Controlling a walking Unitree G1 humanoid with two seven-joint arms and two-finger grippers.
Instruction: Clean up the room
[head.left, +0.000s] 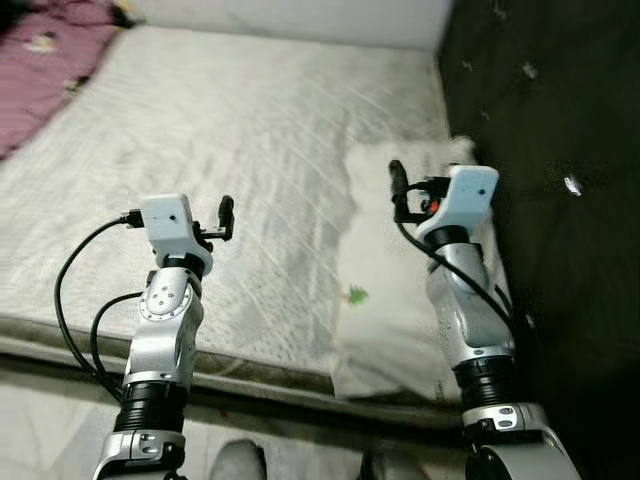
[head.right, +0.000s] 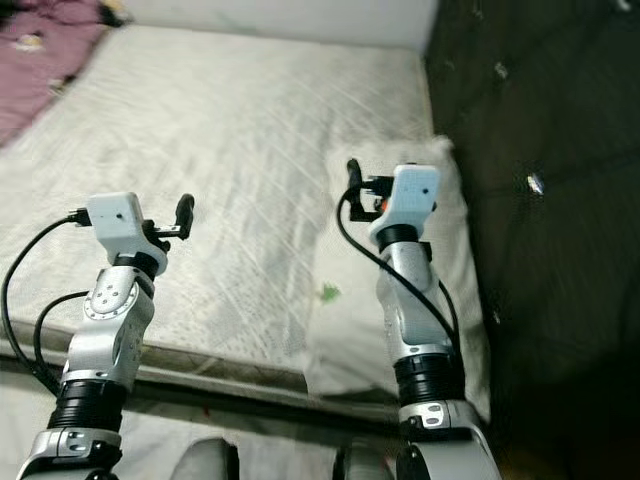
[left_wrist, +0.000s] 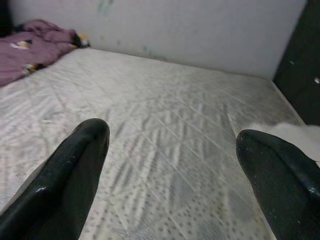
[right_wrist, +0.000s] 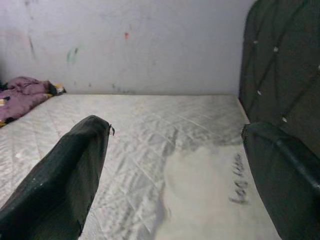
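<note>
Left gripper (left_wrist: 170, 165) is spread wide, holding nothing, raised over the near part of the mattress (head.left: 250, 150). Right gripper (right_wrist: 175, 170) is likewise spread wide and empty, raised over the pillow (head.left: 400, 300). Both arms reach forward from the near edge of the bed, left arm over bare quilted mattress, right arm over the pillow's near half.

Pillow is white, lies flat at the mattress's right side, hard against the dark tufted headboard (head.left: 560, 150). Small green mark (head.left: 355, 294) on its near left part; dark lettering (right_wrist: 241, 187) on its cover shows in the right wrist view, too small to read.

Mattress is bare, off-white, diamond-quilted. Purple blanket (head.left: 45, 60) is bunched at the far left corner, well apart from both grippers. White wall (right_wrist: 135, 45) behind the bed carries a few small coloured smudges.
</note>
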